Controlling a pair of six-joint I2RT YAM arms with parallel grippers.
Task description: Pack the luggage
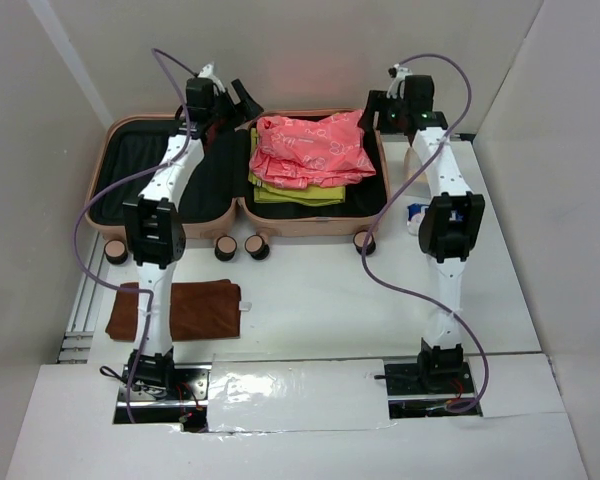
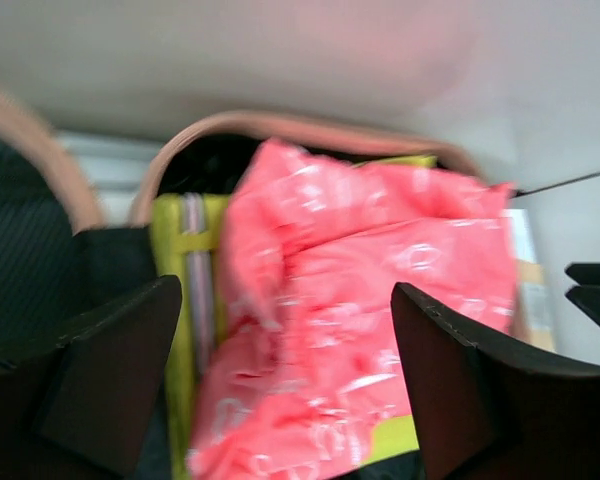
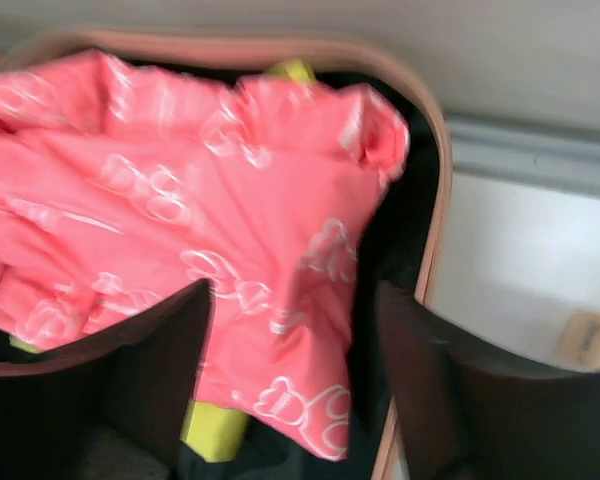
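Small peach-pink hard-shell clamshell suitcase [image 1: 300, 229] lies opened flat at the far side of the white table [image 1: 320, 290], both halves facing up, black-and-pink wheels [image 1: 257, 246] along the edge nearest the arm bases. The left half shows black fabric lining. The right half holds a crumpled coral-pink garment with a white print [image 1: 310, 148], sitting on top of a folded yellow-green cloth [image 1: 295, 192] that pokes out at its near side. In the left wrist view a striped band runs along the yellow-green cloth.

Left gripper [image 1: 235, 108] hangs over the far edge of the suitcase near the hinge line, just left of the pink garment. In the left wrist view the left gripper [image 2: 285, 330] has its black fingers spread wide, nothing between them, pink garment below. Right gripper [image 1: 377, 110] hangs at the far right corner of the suitcase, beside the pink garment. In the right wrist view the right gripper [image 3: 295, 340] is also spread apart, holding nothing, above the garment's right edge and the suitcase rim.

A folded brown towel [image 1: 195, 310] lies on the table near the left arm, well apart from the suitcase. A small blue-and-white item [image 1: 417, 215] sits just right of the suitcase, partly hidden by the right arm, so it can't be identified. Purple cables [image 1: 400, 290] loop off both arms.
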